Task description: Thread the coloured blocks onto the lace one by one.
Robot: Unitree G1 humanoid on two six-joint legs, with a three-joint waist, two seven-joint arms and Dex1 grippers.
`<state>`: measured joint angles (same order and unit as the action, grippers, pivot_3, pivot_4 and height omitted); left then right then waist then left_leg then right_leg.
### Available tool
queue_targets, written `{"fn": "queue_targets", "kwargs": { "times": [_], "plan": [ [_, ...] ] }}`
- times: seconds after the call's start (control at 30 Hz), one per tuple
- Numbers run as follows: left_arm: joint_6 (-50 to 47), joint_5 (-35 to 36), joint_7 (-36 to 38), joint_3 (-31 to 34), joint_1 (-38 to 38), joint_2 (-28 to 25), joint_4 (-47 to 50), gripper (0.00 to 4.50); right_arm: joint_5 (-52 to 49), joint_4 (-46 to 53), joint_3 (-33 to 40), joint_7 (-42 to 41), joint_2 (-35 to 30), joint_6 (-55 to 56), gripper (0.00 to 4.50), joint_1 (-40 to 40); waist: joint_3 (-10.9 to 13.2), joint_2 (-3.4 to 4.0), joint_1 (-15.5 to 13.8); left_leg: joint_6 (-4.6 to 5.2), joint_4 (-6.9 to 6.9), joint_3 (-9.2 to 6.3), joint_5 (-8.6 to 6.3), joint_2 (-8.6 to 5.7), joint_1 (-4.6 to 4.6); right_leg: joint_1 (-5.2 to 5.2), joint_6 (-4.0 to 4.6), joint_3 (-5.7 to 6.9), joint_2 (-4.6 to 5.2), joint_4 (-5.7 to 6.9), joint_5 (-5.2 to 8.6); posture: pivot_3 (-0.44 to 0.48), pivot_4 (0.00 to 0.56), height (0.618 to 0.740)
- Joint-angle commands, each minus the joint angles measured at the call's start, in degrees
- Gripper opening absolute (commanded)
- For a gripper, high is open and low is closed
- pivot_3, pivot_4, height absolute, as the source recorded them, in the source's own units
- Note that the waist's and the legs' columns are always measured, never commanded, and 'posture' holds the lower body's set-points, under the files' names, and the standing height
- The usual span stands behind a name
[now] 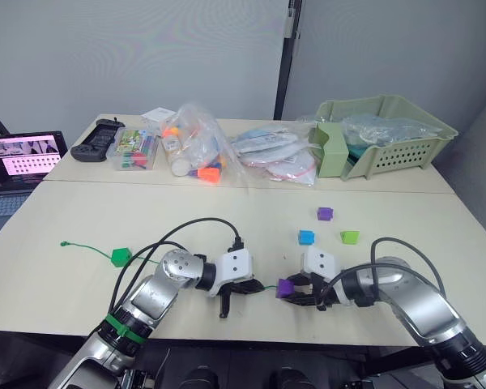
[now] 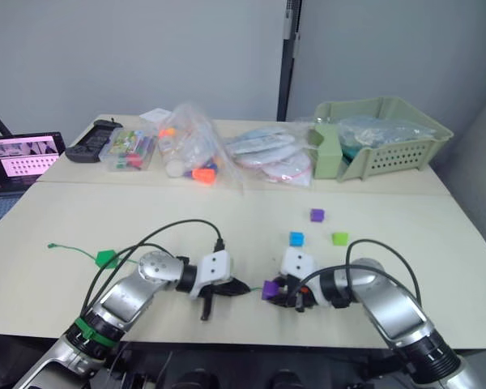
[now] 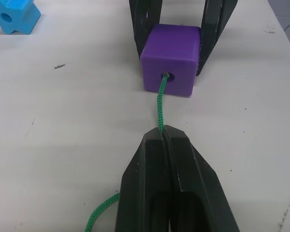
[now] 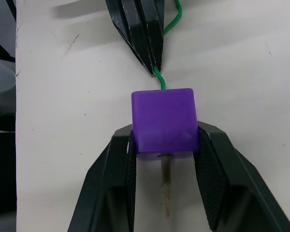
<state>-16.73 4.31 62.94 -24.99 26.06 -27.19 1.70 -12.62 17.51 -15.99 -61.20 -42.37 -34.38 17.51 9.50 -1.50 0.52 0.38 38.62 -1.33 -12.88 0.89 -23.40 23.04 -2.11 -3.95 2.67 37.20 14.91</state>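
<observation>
On the table [image 1: 81, 219], right end effector [image 4: 165, 145] clamping purple block [image 4: 164, 121], left end effector [image 3: 163, 135] pinching lace [image 3: 160, 104] threaded through it.

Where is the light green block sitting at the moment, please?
The light green block lies loose on the table's right half, right of the blue block, beyond the right gripper.

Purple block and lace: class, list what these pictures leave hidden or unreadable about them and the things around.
- Lace inside the purple block: hidden by the block's walls in both wrist views.
- Lace between the dark green block and the left gripper: partly covered by the arm and black cables in the eye views.
- Contents of the green basket: veiled by plastic bags.
- Laptop screen: too small to read.
</observation>
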Motion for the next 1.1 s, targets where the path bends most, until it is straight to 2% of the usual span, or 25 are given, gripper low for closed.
{"fn": "queue_targets", "kwargs": {
  "times": [0.03,0.3,0.57,0.6,0.67,0.9,0.97,1.1],
  "plan": [
    [0.52,0.13,0.41,-0.88,1.25,1.37,1.06,0.00,-0.94,1.67,0.70,-0.06,-0.25,-0.03,1.15,0.26,0.00,0.00,0.02,0.00,0.00,0.00,0.00,0.00,0.00,0.00,0.00,0.00,0.00,0.00,0.00,0.000,0.150,0.740],
    [1.74,-2.32,-1.65,-2.91,3.52,5.58,-1.77,0.00,-0.64,1.88,-0.29,-0.02,0.35,-0.04,1.15,0.64,0.00,0.00,0.12,0.00,0.00,0.00,0.00,0.00,0.00,0.01,0.00,0.00,-0.02,0.00,0.00,0.000,0.150,0.740],
    [-0.04,-2.78,-1.50,-1.92,3.09,4.69,-0.41,0.00,-1.42,1.73,0.29,-0.03,0.68,-0.81,1.15,0.92,0.00,0.00,0.13,0.00,0.00,0.00,0.00,0.00,0.02,-0.01,0.00,0.00,-0.01,0.00,0.00,0.000,0.150,0.740],
    [-0.41,-2.43,-1.00,-1.56,3.06,4.13,0.10,0.55,-1.86,1.78,1.00,0.47,1.04,-1.13,1.15,0.92,0.00,0.00,0.17,0.00,0.00,0.00,0.00,0.00,0.01,0.00,0.00,0.00,-0.01,0.00,0.00,0.000,0.150,0.740],
    [-1.45,-1.36,0.59,-1.00,3.31,2.86,1.15,1.15,-2.78,2.08,2.58,1.29,1.63,-1.82,2.17,0.92,0.00,0.00,0.19,0.00,0.00,-0.01,0.00,0.01,0.01,0.01,0.00,0.00,-0.02,0.01,0.00,0.000,0.150,0.740],
    [-3.33,-0.44,2.66,-0.81,6.37,1.40,3.36,3.43,-6.57,7.27,8.40,1.84,-0.96,-4.07,4.46,-1.15,0.00,0.00,-0.10,0.00,0.00,-0.02,0.00,-0.01,-0.07,0.05,0.00,0.01,-0.01,0.01,0.00,0.000,0.150,0.740],
    [-3.36,-0.81,2.53,-1.80,7.97,2.59,2.50,4.11,-7.71,9.56,10.79,1.75,-2.74,-4.60,4.50,-3.07,0.00,0.00,-0.46,0.00,0.02,-0.02,0.00,-0.03,-0.10,0.05,-0.01,0.02,0.01,-0.01,0.00,0.000,0.150,0.740],
    [0.32,-4.63,1.17,-6.02,10.83,6.55,-3.25,4.11,-8.49,11.19,14.32,1.44,-6.49,-3.98,4.50,-8.22,0.00,0.00,-0.74,0.00,0.04,0.01,0.00,-0.06,-0.13,0.03,-0.03,0.00,0.01,-0.07,0.01,0.000,0.150,0.740]
  ]
}}
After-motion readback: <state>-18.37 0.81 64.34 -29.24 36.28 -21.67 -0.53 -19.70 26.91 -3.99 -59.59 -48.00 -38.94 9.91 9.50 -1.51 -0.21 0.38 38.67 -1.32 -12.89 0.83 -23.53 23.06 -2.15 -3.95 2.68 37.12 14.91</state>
